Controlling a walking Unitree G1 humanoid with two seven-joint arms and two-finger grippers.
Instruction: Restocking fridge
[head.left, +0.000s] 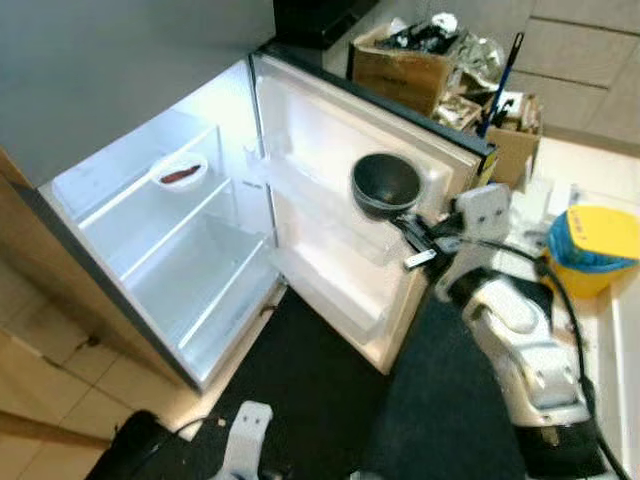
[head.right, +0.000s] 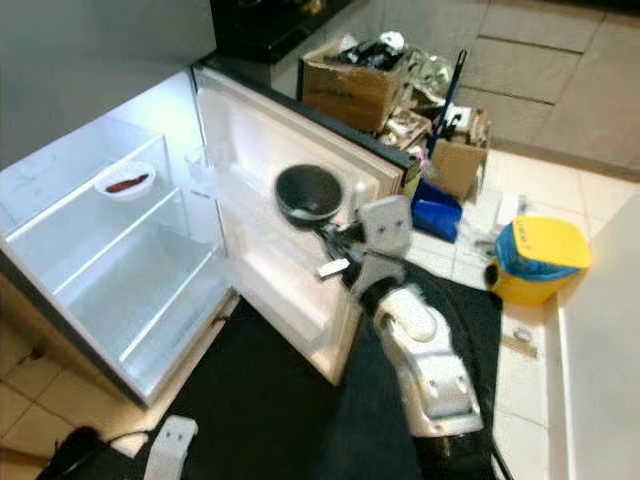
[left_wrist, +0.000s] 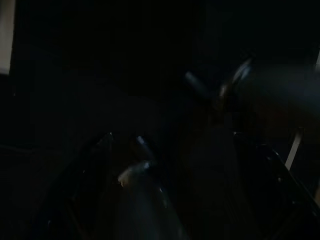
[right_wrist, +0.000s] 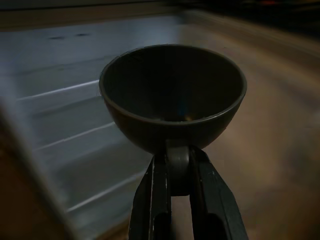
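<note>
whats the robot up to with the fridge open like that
The robot's right hand is shut on a dark bowl, holding it up in front of the open fridge door. Inside the fridge, a small white dish with something red in it sits on the upper shelf. The left arm hangs idle.

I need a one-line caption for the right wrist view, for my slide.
Right gripper shut on the handle of a dark bowl, held before the open fridge's white shelves.
</note>
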